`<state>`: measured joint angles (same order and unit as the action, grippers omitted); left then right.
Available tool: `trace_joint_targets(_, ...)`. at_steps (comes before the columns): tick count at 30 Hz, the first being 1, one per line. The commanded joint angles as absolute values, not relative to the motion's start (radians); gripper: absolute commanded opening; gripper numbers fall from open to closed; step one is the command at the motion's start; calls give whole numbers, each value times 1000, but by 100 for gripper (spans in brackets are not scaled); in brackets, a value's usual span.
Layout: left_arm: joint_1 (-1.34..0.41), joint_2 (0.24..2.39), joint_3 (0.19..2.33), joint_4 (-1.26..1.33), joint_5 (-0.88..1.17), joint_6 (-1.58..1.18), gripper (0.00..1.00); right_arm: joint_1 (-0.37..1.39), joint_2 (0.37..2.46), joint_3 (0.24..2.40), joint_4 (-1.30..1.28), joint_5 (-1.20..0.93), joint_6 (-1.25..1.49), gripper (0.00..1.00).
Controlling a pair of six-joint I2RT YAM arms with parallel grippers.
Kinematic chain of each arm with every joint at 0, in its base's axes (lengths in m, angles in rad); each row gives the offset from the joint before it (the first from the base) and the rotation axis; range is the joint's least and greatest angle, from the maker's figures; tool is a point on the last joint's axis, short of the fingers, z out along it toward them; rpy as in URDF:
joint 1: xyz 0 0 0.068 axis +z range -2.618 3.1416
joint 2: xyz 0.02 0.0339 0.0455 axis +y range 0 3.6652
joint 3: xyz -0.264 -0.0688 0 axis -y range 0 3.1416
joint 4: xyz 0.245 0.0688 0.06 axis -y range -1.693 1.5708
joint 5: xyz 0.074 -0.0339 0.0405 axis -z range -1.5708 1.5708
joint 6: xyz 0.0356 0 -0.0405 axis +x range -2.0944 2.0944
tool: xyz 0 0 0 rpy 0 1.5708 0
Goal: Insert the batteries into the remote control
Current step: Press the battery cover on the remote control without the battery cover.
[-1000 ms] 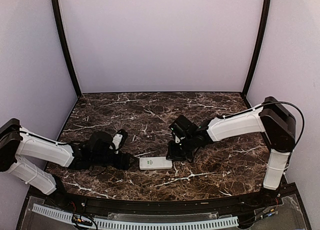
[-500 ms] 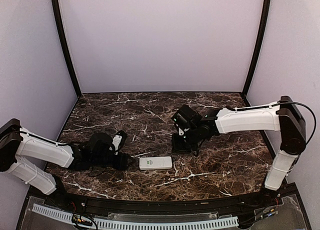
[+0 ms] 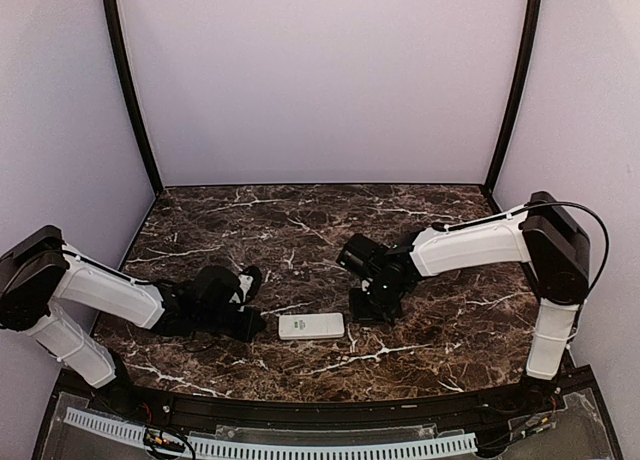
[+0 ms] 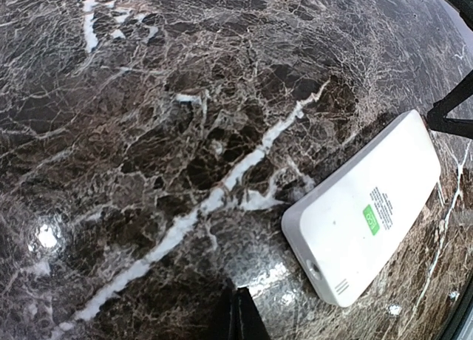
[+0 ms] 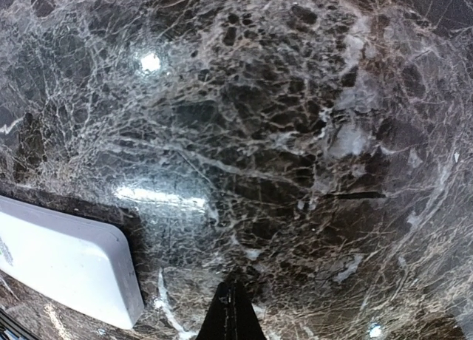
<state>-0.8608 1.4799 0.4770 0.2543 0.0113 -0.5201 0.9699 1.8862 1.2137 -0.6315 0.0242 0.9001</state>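
The remote control [image 3: 311, 326] lies flat near the table's front middle, its white back with a small green label facing up; it also shows as the remote control [image 4: 366, 222] and the remote control [image 5: 63, 262]. My left gripper [image 3: 256, 325] rests low just left of it, apart from it, and the left gripper [image 4: 240, 314] is shut on nothing. My right gripper [image 3: 366, 310] sits just right of and behind the remote's right end, and the right gripper [image 5: 235, 307] is shut and empty too. No batteries are in view.
The dark marble table [image 3: 300, 220] runs back to the purple rear wall, with black frame posts [image 3: 130, 90] at the back corners. A black ledge and white cable strip [image 3: 270, 445] line the near edge.
Both grippers have shut. The left one sank slightly beside the remote's left end. The right one lifted off the remote's right end, then settled beside it. The remote has not moved.
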Motion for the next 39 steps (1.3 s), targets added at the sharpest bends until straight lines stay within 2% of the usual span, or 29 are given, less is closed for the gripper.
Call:
trace_joint_targets(1,-855,1498,490,212,35,-514,0,985,1907,1225,-644,42,919,0)
trace_joint_targets(8,-856,1526,502,218,59,-505,0,1017,1964,1267,-655,37,916,0)
trace_joint_targets(16,-872,1609,554,236,158,-459,0,1101,2088,1455,-670,5,910,0)
trace_joint_targets(22,-889,1595,552,262,190,-443,0,1101,2077,1448,-650,5,923,0)
trace_joint_targets(34,-890,1439,509,152,-42,-466,0,1003,1913,1279,-710,85,893,1)
trace_joint_targets(36,-890,1420,509,127,-86,-475,0,990,1868,1263,-700,102,831,9)
trace_joint_targets(37,-890,1402,508,114,-98,-483,0,989,1847,1264,-686,110,778,18)
trace_joint_targets(39,-890,1364,506,92,-132,-487,6,989,1817,1275,-634,92,634,44)
